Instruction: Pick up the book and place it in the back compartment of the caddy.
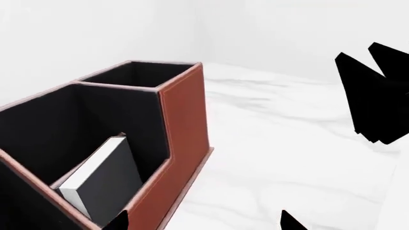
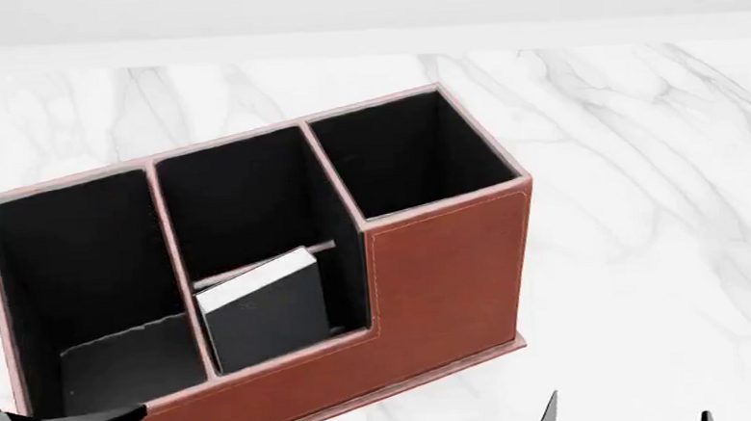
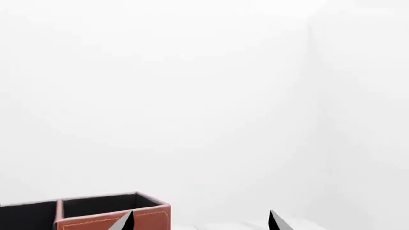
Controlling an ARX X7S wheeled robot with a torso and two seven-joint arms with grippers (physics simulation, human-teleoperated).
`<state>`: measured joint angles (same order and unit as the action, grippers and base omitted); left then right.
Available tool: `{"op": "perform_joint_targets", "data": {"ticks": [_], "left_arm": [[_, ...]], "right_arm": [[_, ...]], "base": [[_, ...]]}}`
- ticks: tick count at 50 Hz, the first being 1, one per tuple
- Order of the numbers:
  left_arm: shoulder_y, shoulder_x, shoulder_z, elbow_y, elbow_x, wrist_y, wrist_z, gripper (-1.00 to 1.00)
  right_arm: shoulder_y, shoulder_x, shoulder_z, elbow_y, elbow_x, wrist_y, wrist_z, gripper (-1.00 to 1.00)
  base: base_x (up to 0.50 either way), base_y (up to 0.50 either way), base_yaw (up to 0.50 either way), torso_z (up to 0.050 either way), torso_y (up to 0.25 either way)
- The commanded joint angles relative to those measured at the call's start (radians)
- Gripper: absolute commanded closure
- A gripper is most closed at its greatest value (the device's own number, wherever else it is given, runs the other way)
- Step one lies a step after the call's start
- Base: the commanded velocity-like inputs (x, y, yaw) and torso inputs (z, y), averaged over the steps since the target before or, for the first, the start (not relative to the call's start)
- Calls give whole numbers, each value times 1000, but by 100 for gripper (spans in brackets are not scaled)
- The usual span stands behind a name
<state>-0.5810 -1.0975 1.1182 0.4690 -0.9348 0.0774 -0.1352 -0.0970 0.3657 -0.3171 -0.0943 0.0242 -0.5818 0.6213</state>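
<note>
Marble-patterned white worktop (image 2: 630,159) carried the caddy (image 2: 443,274), a reddish-brown organizer with black lining and pale stitching. The head view and the left wrist view both looked down into its cells: the book (image 2: 268,308), black-covered with a white page edge, stood tilted inside the low-walled back compartment (image 2: 276,274), leaning toward the divider behind it, and nothing gripped it. A tall square cell lay to the right of that compartment and a wide cell to its left.

From the left wrist view the same book (image 1: 102,179) appeared from the side, resting aslant against the black lining, with the stepped outer wall just beside it; this view also caught a black piece of the other arm (image 1: 377,96) over the worktop, well apart from the caddy. The right wrist view showed mostly blank white wall and only one upper corner of the caddy (image 3: 115,215).

The left claw (image 1: 204,221) was spread, its two black tips visible apart, one tip near the caddy's low wall, holding nothing. The right claw (image 3: 201,221) was likewise spread and empty, raised about level with the caddy's rim.
</note>
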Motion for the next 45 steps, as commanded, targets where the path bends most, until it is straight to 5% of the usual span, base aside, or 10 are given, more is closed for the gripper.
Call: {"op": "perform_joint_targets", "data": {"ticks": [1,18,27,45], "left_arm": [[91,-80,-15,137,88,118,-129,-100],[169,-151,-21,253,282,186,-301,-100],[40,-220,-102,337,121,98,-285,-100],[-155,-155,-165,386,-25,-137,-270,-100]], "right_arm": [[-62,28,46,-117,-39,20,44,-100],[-172,33,114,-201,-118,-162,128,-100],[-110,36,136,-410,-127,55,97,-100],[27,20,125,-593,-131,315,43,-100]], "base": [[0,0,0,0,0],[0,0,0,0,0],[0,0,0,0,0],[0,0,0,0,0]]}}
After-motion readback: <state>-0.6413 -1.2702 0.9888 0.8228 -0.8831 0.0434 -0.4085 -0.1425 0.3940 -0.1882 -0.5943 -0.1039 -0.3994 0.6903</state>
